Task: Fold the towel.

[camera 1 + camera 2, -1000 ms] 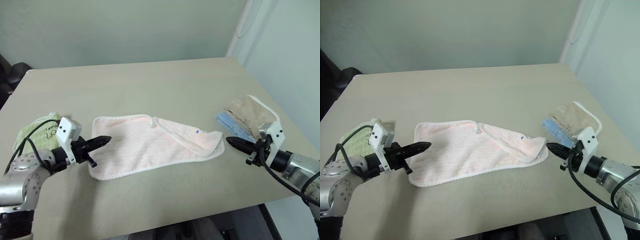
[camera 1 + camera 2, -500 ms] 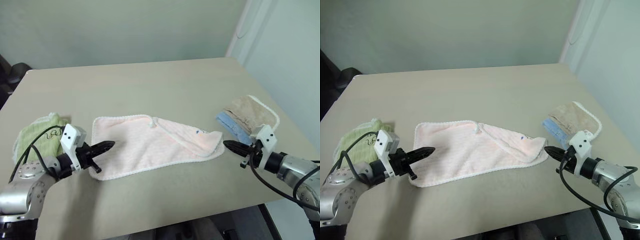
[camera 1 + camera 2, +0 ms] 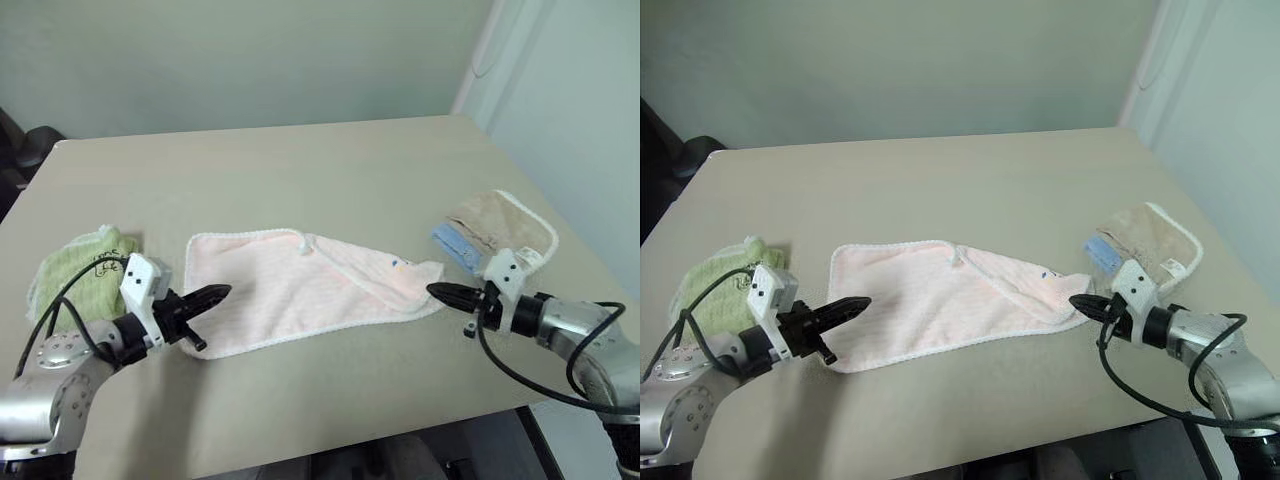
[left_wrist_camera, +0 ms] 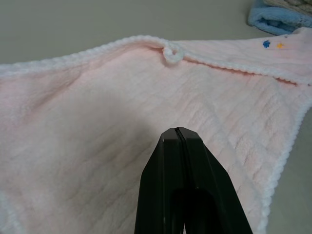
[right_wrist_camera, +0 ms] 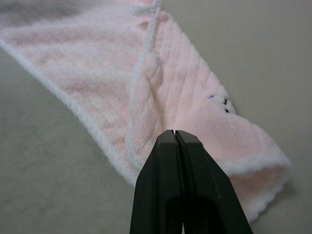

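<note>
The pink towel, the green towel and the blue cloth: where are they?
pink towel [image 3: 290,290]: left eye view, middle of its flat single layer.
green towel [image 3: 75,265]: left eye view, its top surface.
blue cloth [image 3: 452,243]: left eye view, its exposed edge.

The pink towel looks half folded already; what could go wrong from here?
Both hands are shut: the left hand and the right hand would likely have to open before they can grasp the towel. The right hand is close to the beige towel and might snag it.

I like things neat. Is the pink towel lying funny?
Yes. The towel lies slanted on the table, and its right end is flopped over itself in a crooked flap, so that side looks bunched rather than flat.
</note>
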You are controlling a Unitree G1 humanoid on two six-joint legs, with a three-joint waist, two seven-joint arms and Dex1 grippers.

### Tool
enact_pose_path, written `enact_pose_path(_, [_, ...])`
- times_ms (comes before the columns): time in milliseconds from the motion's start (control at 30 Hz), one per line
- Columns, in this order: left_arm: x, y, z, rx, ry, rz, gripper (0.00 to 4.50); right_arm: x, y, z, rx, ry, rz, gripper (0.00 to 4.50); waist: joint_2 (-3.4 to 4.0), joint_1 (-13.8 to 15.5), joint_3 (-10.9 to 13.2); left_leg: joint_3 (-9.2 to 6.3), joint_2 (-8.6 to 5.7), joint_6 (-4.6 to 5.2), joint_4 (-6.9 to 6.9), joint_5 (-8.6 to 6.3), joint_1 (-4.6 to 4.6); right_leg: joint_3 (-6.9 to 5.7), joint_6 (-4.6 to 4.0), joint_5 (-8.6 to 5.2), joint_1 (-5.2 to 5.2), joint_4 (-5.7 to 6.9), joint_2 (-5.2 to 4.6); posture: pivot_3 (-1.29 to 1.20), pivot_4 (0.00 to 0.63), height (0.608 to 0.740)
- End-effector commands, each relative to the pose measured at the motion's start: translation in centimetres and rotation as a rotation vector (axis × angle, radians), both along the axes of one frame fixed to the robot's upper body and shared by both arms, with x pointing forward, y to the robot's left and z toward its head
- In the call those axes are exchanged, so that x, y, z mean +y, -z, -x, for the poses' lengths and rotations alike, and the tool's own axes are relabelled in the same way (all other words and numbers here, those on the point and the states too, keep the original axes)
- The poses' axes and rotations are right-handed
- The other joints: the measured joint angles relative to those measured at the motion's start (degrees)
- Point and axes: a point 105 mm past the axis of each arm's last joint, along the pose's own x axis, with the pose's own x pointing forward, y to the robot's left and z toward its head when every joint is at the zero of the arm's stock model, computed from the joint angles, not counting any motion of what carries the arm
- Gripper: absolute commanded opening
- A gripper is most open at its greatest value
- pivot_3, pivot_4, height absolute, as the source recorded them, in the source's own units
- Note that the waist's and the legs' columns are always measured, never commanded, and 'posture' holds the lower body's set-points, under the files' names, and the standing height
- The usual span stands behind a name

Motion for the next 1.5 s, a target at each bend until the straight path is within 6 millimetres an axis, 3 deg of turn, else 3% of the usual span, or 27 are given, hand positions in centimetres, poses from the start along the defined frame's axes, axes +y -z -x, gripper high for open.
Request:
enact_pose_path(33, [-0.9,-0.8,-0.8,-0.047,0.033,0.006,0.00,0.4,-0.5,-0.7,-0.050,-0.061,0.065,0.93,-0.01,0.0,0.0,0.00,0.00,0.01,0.00,0.02,-0.02,0.00,-0.04,0.03,-0.01,-0.01,0.00,0.00,0.150,0.740])
enact_pose_path(233, [-1.7,-0.6,-1.5,-0.056,0.054,0.022,0.00,1.0,0.2,-0.8,-0.088,-0.206,0.200,3.01,-0.03,0.0,0.0,0.01,0.01,0.57,-0.01,0.36,0.05,-0.04,-0.16,0.52,0.00,-0.01,0.00,0.00,0.150,0.740])
enact_pose_path(467, [-2.0,-0.3,-1.5,-0.057,0.054,0.030,0.00,0.2,1.5,-0.7,-0.123,-0.331,0.326,3.01,-0.04,0.0,0.0,-0.01,0.02,0.57,-0.05,0.36,0.05,-0.07,-0.15,0.53,0.03,-0.09,0.00,0.00,0.150,0.740])
enact_pose_path(733, [-2.0,-0.1,-1.2,-0.057,0.045,0.040,0.00,-0.2,2.6,-1.8,-0.188,-0.364,0.381,3.01,-0.03,-0.1,0.0,-0.01,0.03,0.53,-0.02,0.38,0.06,-0.07,-0.14,0.53,0.02,-0.08,0.01,0.00,0.150,0.740])
enact_pose_path(1200, [-1.9,0.2,-1.1,-0.050,0.034,0.050,0.00,1.4,0.2,-2.8,-0.226,-0.390,0.286,3.01,-0.03,-0.2,0.0,-0.01,0.02,0.64,-0.04,0.44,0.13,-0.07,-0.22,0.59,0.07,-0.09,0.01,0.00,0.150,0.740])
enact_pose_path(1500, [-2.2,0.3,-1.4,-0.049,0.043,0.052,0.00,2.0,0.3,-3.2,-0.249,-0.364,0.294,3.01,-0.01,-0.2,0.0,-0.01,0.02,0.62,-0.04,0.43,0.19,-0.07,-0.24,0.60,0.11,-0.08,0.01,0.00,0.150,0.740])
